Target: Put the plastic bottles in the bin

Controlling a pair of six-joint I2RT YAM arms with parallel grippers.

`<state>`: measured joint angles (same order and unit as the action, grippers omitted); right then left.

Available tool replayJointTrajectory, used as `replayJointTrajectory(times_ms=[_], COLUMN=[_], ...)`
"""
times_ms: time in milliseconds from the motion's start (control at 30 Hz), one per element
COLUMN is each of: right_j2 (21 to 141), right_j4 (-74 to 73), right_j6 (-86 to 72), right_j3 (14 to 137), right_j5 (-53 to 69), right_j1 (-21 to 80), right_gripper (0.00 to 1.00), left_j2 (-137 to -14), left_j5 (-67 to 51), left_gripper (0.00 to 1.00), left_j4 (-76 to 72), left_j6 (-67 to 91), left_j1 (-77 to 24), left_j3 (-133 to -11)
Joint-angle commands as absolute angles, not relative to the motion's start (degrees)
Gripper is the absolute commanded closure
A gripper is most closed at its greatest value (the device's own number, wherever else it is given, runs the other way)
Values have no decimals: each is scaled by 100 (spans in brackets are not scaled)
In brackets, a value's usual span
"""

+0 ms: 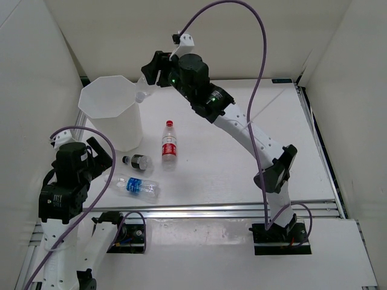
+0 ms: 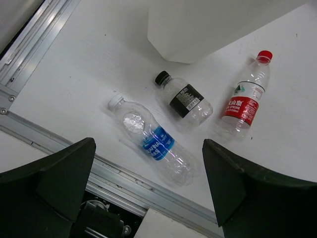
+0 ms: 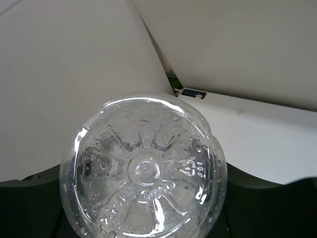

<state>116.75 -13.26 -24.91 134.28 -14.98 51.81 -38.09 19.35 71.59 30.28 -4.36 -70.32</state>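
From above, one tall white translucent bin [image 1: 118, 127] with an octagonal rim stands at the far left of the worktop [image 1: 205, 175]. There are four small see-through bottles. Three lie on the worktop near the bin's base: a red bottle [image 1: 170, 144] with red cap and label, a shorter black-capped bottle [image 1: 138, 162] with a dark label just to its left, and a blue bottle [image 1: 136, 186] with a white cap nearest the arms. The right end effector [image 1: 148, 75] is raised beside the bin's right rim and grips the fourth, an unlabelled clear bottle [image 1: 144, 84], whose white cap end is close to the rim. The left end effector [image 1: 100, 156] hangs over the near-left worktop, jaws spread wide and holding nothing. The left wrist view shows both dark fingers [image 2: 54, 183] far apart, with the three lying bottles and the bin's base beyond them, all apart from one another. The right wrist view is filled by the clear bottle's ribbed round bottom, clamped between the two fingers and dotted with droplets.
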Motion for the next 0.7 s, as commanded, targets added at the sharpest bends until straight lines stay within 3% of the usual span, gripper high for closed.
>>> replayJointTrajectory(times_ms=[0, 167, 400, 467, 533, 667], right_j2=[11416, 12251, 13113, 13175, 13175, 12211], right_j4=[-888, -485, 324, 325, 82, -316], right_j6=[-2338, -2391, -2549, -2549, -2330, -2049], right_j3=[13691, 14335, 14660, 14660, 14660, 13918], right_j5=[-1364, -678, -677, -519, -519, -1342], right_j1=[5220, 5326, 5440, 5440, 5440, 5440], right_gripper=[71, 58, 45, 26, 0, 0], left_j2=[-3832, -3832, -3832, -3832, -3832, -3710], left_j5=[2145, 2145, 2250, 2312, 2373, 2495], left_gripper=[0, 0, 0, 0, 0, 0], left_j4=[7181, 7181, 7181, 7242, 7294, 7295], left_j6=[3050, 3103, 3103, 3103, 3103, 3103], left_j1=[-466, -466, -466, -466, -466, -466], left_j3=[-7233, -7233, -7233, -7294, -7295, -7348])
